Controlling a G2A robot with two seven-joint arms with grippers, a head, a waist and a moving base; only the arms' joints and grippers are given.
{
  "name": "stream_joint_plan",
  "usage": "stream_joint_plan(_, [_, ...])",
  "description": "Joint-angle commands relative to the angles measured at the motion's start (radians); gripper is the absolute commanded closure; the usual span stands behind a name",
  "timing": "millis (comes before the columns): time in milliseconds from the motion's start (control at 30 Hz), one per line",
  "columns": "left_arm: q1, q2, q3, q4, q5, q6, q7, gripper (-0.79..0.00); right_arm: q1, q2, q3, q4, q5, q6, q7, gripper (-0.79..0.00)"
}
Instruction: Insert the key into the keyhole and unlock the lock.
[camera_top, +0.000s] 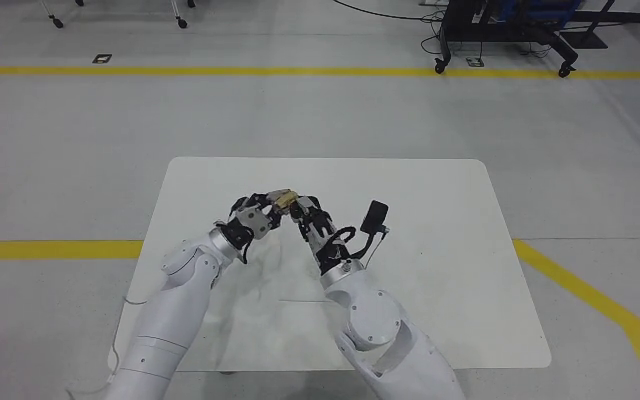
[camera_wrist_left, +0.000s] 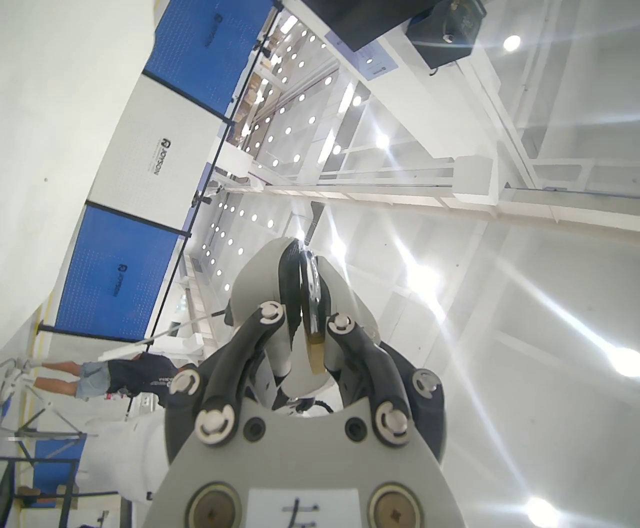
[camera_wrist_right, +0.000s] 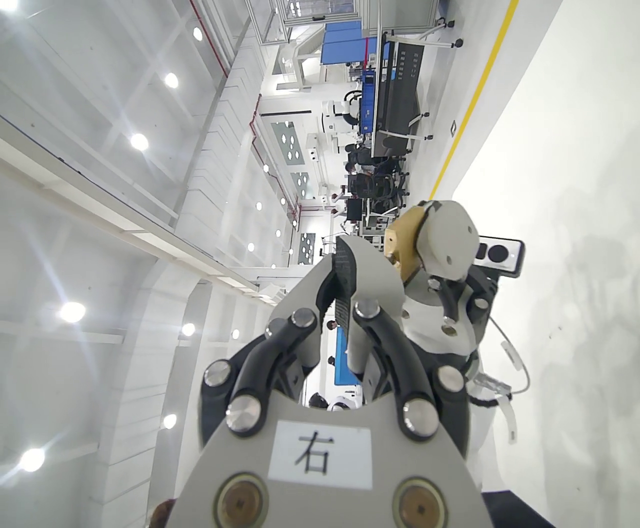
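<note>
Your left gripper (camera_wrist_left: 305, 270) grips the lock (camera_wrist_right: 402, 235), held up over the middle of the table (camera_top: 440, 200). Your right gripper (camera_wrist_right: 345, 262), at the lock's 4 o'clock, is pinched tight, but I can't make out a key. Insertion and the turn both look still to do.

A white surface (camera_top: 440, 300) lies under the jaws, set on a pale grey floor (camera_top: 300, 110). Far beyond the jaws a yellow line (camera_top: 250, 70) crosses the floor, and a second yellow stripe (camera_top: 60, 249) runs out from either side of the surface, about level with them. Past the jaws and off to the right stands a black wheeled frame (camera_top: 490, 25). High above the jaws, bright ceiling lights (camera_wrist_left: 511, 43) shine, with blue panels (camera_wrist_left: 115, 280) standing off to one side.
</note>
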Motion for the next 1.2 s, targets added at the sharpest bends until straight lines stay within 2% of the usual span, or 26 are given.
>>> stream_joint_plan(0, [0.003,0.002,-0.013,-0.010,0.031,-0.066,0.013,0.000,0.001,0.000,0.000,0.002,-0.001,-0.001,-0.001,-0.785])
stream_joint_plan(133, [0.009,0.005,-0.027,-0.033,0.120,-0.209,0.019,0.000,-0.002,0.000,-0.001,0.003,0.015,-0.001,0.009,-0.785])
stream_joint_plan(233, [0.010,0.005,-0.030,-0.042,0.190,-0.313,0.028,0.000,-0.022,-0.002,0.062,-0.004,0.308,0.024,0.172,-0.785])
stream_joint_plan(267, [0.011,0.005,-0.032,-0.045,0.205,-0.343,0.030,0.000,-0.036,-0.002,0.088,-0.004,0.468,0.061,0.272,-0.520])
stream_joint_plan(300, [0.012,0.005,-0.031,-0.047,0.222,-0.365,0.031,0.000,-0.033,0.002,0.133,0.007,0.548,0.103,0.322,-0.388])
stream_joint_plan(433, [0.019,0.005,-0.027,-0.052,0.252,-0.416,0.015,0.000,-0.005,0.013,0.218,0.040,0.707,0.235,0.446,-0.274])
stream_joint_plan(600, [0.023,0.006,-0.026,-0.049,0.298,-0.454,0.005,0.000,0.009,0.022,0.250,0.054,0.757,0.273,0.518,-0.234])
stream_joint_plan(633, [0.025,0.006,-0.026,-0.051,0.303,-0.470,0.006,0.000,0.009,0.023,0.252,0.051,0.759,0.272,0.521,-0.197])
stream_joint_plan(733, [0.031,0.006,-0.022,-0.051,0.333,-0.491,0.005,0.000,0.009,0.025,0.252,0.047,0.762,0.261,0.516,-0.154])
stream_joint_plan(800, [0.034,0.006,-0.020,-0.052,0.336,-0.495,0.006,0.000,0.012,0.026,0.248,0.046,0.762,0.251,0.510,-0.080])
stream_joint_plan(967, [0.040,0.006,-0.022,-0.057,0.328,-0.500,0.006,0.000,0.015,0.028,0.240,0.047,0.747,0.220,0.489,-0.006])
stream_joint_plan(1167, [0.041,0.007,-0.025,-0.063,0.332,-0.493,0.009,0.000,0.019,0.029,0.228,0.048,0.728,0.188,0.455,-0.043])
